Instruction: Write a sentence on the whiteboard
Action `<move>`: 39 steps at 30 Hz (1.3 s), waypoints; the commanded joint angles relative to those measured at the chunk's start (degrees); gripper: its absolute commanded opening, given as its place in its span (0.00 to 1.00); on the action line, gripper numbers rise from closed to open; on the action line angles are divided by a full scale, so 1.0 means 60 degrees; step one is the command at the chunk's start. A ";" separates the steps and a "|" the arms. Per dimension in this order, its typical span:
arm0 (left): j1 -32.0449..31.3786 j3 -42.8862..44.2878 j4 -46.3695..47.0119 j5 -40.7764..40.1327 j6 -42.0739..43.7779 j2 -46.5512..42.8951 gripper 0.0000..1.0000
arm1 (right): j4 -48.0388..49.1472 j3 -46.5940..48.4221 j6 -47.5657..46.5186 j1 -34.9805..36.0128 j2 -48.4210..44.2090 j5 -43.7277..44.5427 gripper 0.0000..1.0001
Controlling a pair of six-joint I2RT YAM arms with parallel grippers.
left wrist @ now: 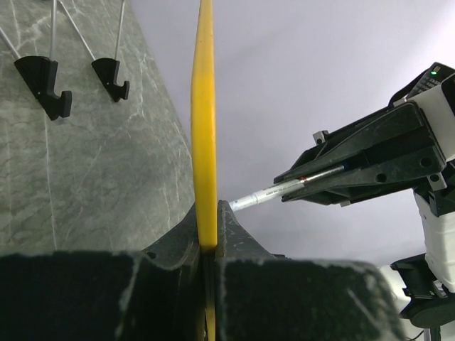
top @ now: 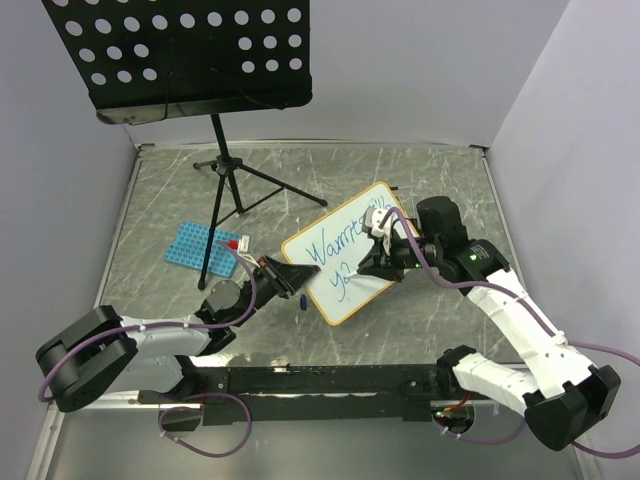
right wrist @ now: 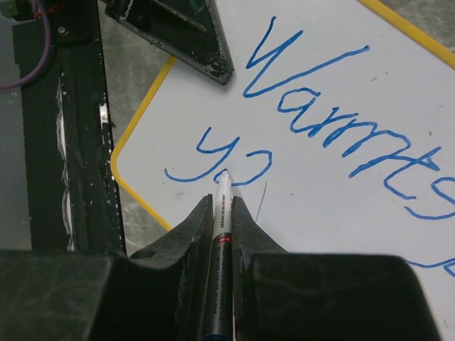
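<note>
Right wrist: right gripper (right wrist: 222,202) pinches the marker (right wrist: 217,256), "yo" written on line 2. Left gripper (left wrist: 207,220) clamps the whiteboard (left wrist: 202,106); I'd guess "u" next.

i see the blue sentence (top: 335,249) on the white, yellow-framed whiteboard (right wrist: 341,234), a white marker (right wrist: 222,206), grey marbled table (top: 420,170), black perforated music stand (top: 180,50).

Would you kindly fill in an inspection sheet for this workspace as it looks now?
Surface: grey marbled table.
Job's things: whiteboard held at its edge; sentence in blue, "Warmts" above "yo".
Clutter: blue perforated rack; black music stand on tripod.
Grippers: left gripper shut on the whiteboard's frame; right gripper shut on marker, tip at the board.
Cables: purple cables along both arms, looping near the bases.
Surroundings: plain pale walls.
</note>
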 commanded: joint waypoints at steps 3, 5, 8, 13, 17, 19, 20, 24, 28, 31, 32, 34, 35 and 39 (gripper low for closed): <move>-0.0007 0.0380 0.2758 0.0178 -0.0316 -0.0208 0.01 | 0.0959 0.0580 0.0372 0.0048 0.0162 0.0397 0.00; -0.0007 0.0365 0.2788 0.0178 -0.0330 -0.0194 0.01 | 0.1091 0.0610 0.0474 0.0062 0.0221 0.0456 0.00; -0.0007 0.0350 0.2803 0.0178 -0.0345 -0.0179 0.01 | 0.1209 0.0668 0.0577 0.0033 0.0250 0.0442 0.00; -0.0021 0.0277 0.2817 0.0120 -0.0345 -0.0179 0.01 | 0.1063 0.0844 0.0606 -0.0040 0.0134 0.0163 0.00; 0.0022 0.0233 0.2759 0.0119 -0.0331 -0.0252 0.01 | 0.1004 0.0830 0.0577 -0.0333 -0.0116 0.0134 0.00; 0.0037 0.0218 0.2759 0.0134 -0.0345 -0.0252 0.01 | 0.0975 0.0757 0.0533 -0.0509 -0.0189 0.0163 0.00; 0.0037 0.0233 0.2788 0.0134 -0.0360 -0.0252 0.01 | 0.1004 0.0655 0.0519 -0.0538 -0.0247 0.0192 0.00; 0.0052 0.0233 0.2803 0.0163 -0.0389 -0.0223 0.01 | 0.1062 0.0405 0.0519 -0.0670 -0.0365 0.0295 0.00; 0.0052 0.0248 0.2803 0.0178 -0.0389 -0.0238 0.01 | 0.1106 0.0273 0.0504 -0.0670 -0.0336 0.0397 0.00; 0.0052 0.0248 0.2817 0.0163 -0.0404 -0.0252 0.01 | 0.1004 0.0258 0.0445 -0.0656 -0.0190 0.0412 0.00; 0.0037 0.0219 0.2817 0.0149 -0.0389 -0.0267 0.01 | 0.1004 0.0229 0.0416 -0.0641 -0.0160 0.0427 0.00; 0.0052 0.0219 0.2774 0.0134 -0.0360 -0.0311 0.01 | 0.0917 0.0185 0.0387 -0.0670 -0.0145 0.0427 0.00; 0.0052 0.0218 0.2759 0.0120 -0.0360 -0.0340 0.01 | 0.0901 0.0156 0.0358 -0.0656 -0.0145 0.0441 0.00; 0.0052 0.0218 0.2729 0.0105 -0.0331 -0.0384 0.01 | 0.0740 0.0097 0.0270 -0.0670 -0.0116 0.0456 0.00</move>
